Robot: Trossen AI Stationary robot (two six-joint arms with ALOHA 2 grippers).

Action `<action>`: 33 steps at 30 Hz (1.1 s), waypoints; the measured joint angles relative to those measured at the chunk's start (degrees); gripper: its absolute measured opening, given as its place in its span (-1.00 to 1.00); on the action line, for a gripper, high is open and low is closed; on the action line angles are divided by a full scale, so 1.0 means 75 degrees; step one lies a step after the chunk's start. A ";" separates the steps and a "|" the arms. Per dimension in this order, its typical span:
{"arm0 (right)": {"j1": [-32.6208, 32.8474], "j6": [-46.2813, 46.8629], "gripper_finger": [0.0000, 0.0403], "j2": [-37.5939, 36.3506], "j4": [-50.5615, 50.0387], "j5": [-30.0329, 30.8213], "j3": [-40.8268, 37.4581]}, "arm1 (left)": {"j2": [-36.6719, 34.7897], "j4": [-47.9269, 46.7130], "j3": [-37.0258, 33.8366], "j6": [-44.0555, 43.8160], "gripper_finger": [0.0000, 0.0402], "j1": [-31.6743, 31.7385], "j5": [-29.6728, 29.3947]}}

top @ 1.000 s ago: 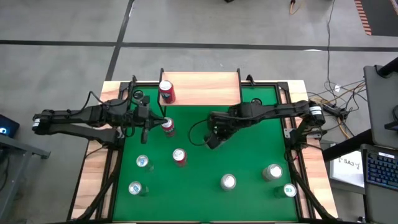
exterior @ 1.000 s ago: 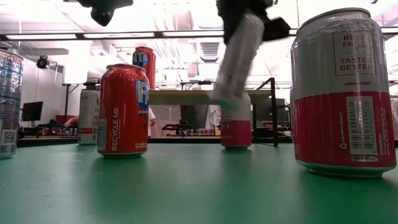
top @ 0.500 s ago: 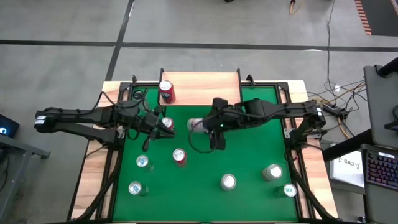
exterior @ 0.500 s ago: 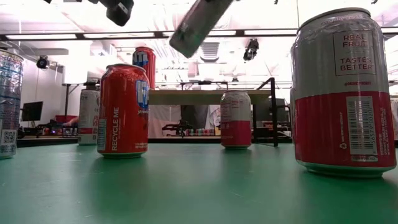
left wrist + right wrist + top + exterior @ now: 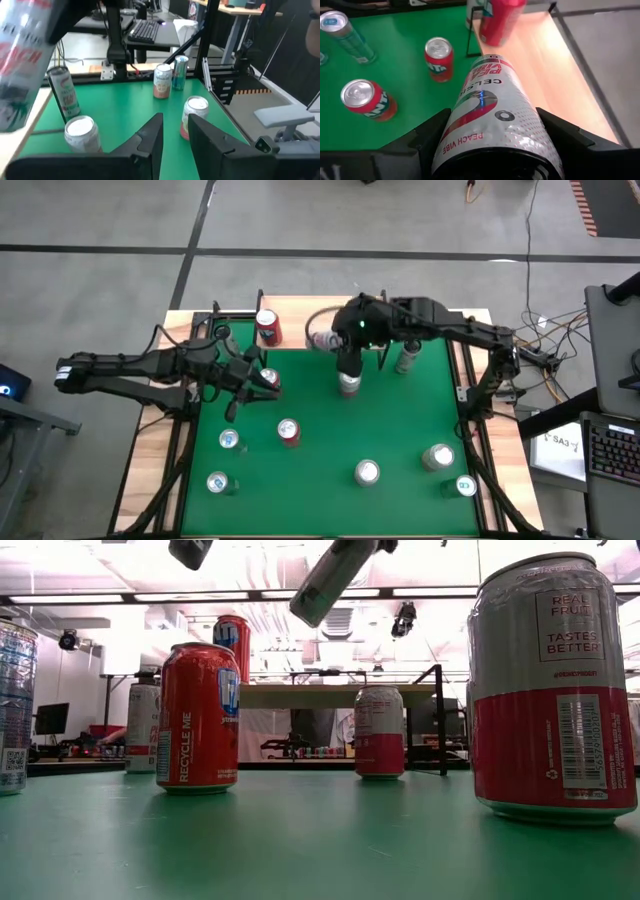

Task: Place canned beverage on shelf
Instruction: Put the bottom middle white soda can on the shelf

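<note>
The right gripper (image 5: 330,340) is clamping a silver can (image 5: 492,122) on both sides, and the right wrist view is showing the can's lettering, including "PEACH VIBE", and the fingers (image 5: 427,132) pressing its sides. In the high view that can (image 5: 322,340) is lying tilted on its side above the shelf (image 5: 350,315), near the middle of the wooden top. The low view is catching only its slanted body (image 5: 332,580) hanging in the air above the table (image 5: 320,840).

1 red can (image 5: 267,327) is standing upright on the shelf's left end; the right wrist view is showing it (image 5: 501,20) just beyond the held can.

The left gripper (image 5: 243,383) is hovering beside a red-and-silver can (image 5: 269,379) on the green table. In the left wrist view its fingers (image 5: 152,135) are standing slightly parted with nothing between them, and a silver-topped can (image 5: 192,115) is sitting ahead of them.
</note>
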 joint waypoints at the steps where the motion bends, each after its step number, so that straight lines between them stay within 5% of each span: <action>1: -0.0076 -0.0086 0.20 0.0000 0.0003 -0.0118 -0.0023 | 0.0008 0.0061 0.0017 0.0031 -0.62 0.0000 -0.0006; 9: -0.0070 -0.0445 0.20 0.0000 -0.0321 -0.0332 -0.0045 | 0.0432 0.1057 0.0024 0.0642 -0.45 0.0000 -0.0641; 17: 0.0312 -0.0329 0.20 0.0000 -0.0409 -0.0341 -0.0045 | 0.1399 0.2176 0.0024 0.1574 0.29 0.0008 -0.2095; 21: 0.0428 -0.0326 0.20 0.0000 -0.0490 -0.0326 -0.0045 | 0.2012 0.2311 0.0305 0.1863 0.58 0.0009 -0.2209; 28: 0.0464 -0.0122 0.20 0.0000 -0.0806 -0.0320 -0.0048 | 0.3150 0.1613 0.1443 0.1913 0.62 0.0009 -0.3549; 33: 0.0477 -0.0065 0.20 0.0000 -0.0817 -0.0315 -0.0051 | 0.3682 0.1538 0.1822 0.2099 0.59 0.0010 -0.3607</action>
